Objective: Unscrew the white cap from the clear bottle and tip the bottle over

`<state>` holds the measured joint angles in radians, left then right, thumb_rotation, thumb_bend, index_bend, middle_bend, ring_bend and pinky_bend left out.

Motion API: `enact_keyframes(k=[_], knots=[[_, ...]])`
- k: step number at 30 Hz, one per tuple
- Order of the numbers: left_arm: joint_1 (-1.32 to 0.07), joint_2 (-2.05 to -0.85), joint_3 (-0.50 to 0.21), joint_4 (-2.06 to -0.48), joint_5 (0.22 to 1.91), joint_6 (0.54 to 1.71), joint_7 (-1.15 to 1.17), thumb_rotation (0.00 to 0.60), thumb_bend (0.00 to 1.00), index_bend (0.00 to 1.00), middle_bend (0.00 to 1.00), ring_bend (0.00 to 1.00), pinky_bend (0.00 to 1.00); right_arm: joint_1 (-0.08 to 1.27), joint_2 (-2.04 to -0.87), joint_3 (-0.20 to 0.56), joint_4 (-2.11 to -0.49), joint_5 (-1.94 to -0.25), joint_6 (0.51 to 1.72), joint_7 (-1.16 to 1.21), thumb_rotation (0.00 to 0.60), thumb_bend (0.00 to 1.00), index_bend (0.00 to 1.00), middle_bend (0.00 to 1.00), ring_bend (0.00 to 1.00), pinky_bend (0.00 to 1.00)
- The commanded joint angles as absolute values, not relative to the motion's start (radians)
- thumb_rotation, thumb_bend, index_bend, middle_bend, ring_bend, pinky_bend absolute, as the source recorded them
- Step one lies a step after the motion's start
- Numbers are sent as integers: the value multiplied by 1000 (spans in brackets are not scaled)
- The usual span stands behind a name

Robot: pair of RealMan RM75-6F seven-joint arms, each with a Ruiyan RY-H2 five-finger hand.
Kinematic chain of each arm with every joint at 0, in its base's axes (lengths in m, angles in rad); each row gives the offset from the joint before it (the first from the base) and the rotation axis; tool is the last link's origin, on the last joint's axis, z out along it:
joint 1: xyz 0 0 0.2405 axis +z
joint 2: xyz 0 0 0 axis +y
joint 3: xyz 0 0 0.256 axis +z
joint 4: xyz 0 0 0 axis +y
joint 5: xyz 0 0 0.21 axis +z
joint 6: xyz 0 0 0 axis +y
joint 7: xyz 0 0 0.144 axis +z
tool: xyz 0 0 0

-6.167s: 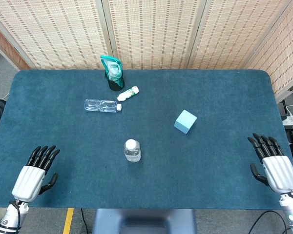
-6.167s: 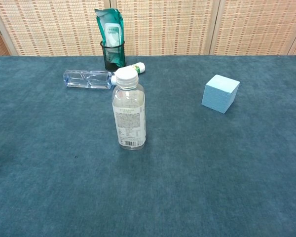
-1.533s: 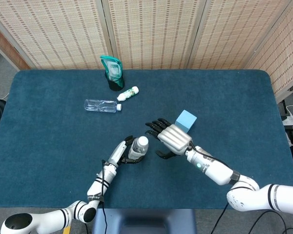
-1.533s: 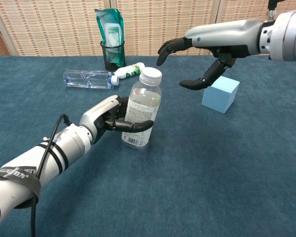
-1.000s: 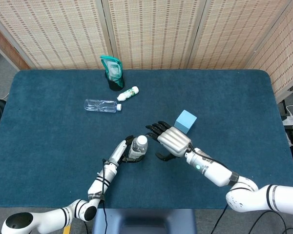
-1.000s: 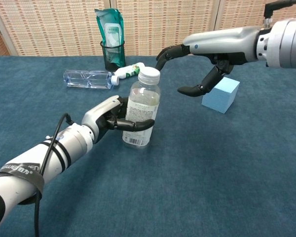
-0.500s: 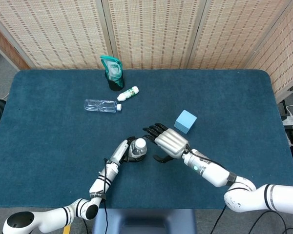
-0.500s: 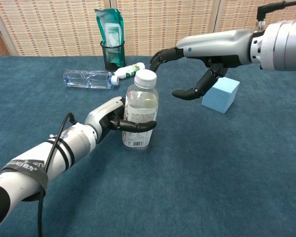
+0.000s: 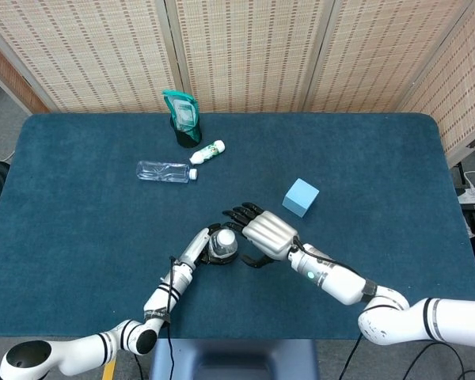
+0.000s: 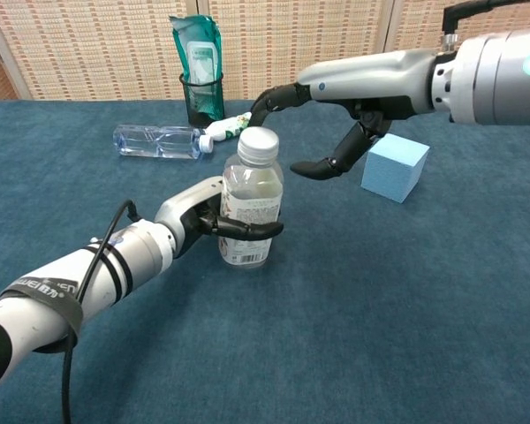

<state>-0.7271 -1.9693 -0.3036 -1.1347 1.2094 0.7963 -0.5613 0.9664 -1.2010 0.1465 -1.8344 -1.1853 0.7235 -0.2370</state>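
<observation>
The clear bottle (image 10: 249, 199) stands upright at the table's near middle, its white cap (image 10: 257, 143) screwed on; from above the cap (image 9: 226, 237) shows as a white disc. My left hand (image 10: 208, 218) grips the bottle's lower body, fingers wrapped round the label; in the head view the left hand (image 9: 203, 245) lies at the bottle's left. My right hand (image 10: 322, 124) hovers open just right of and slightly above the cap, fingers (image 10: 267, 100) curved toward it, apart from it. From overhead the right hand (image 9: 260, 233) sits beside the cap.
A light blue cube (image 10: 395, 167) stands right of the right hand. At the back lie a clear bottle (image 10: 157, 140) and a small white bottle (image 10: 230, 127) on their sides, beside a black cup holding a green pouch (image 10: 200, 66).
My right hand has moved left and slightly down toward the cap. The left hand keeps its grip and has set the bottle more upright.
</observation>
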Motion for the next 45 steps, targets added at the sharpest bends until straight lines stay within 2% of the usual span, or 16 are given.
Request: enact_keyframes(k=[1,10,17,20,29,45], knots=[[-731,-1963,-301,-1139,1212,784,-568,600,978,765,897,498,118,968,-1200,147,-1836,-1193,718,-226,417,367,157,0,0,0],[-742,-1951,-296,-1134,1209,741,-588,600,988,766,898,506,145,960,-1176,155,-1850,-1294,693,-87,416,368,157,0,0,0],[-739,-1953,-294,-1129,1217,748,-604,600,982,768,898,508,150,923,-1167,166,-1824,-1379,776,-22,415,368,157,0,0,0],[-738,-1950,-291,-1133,1222,756,-597,600,974,767,898,507,151,912,-1164,166,-1799,-1360,789,-35,416,368,156,0,0,0],[-744,-1952,-294,-1129,1208,747,-583,600,955,767,896,501,148,916,-1162,131,-1782,-1311,730,-77,413,368,155,0,0,0],[-761,-1965,-300,-1099,1196,721,-574,600,949,767,896,500,146,936,-1176,145,-1819,-1312,721,-88,414,368,155,0,0,0]])
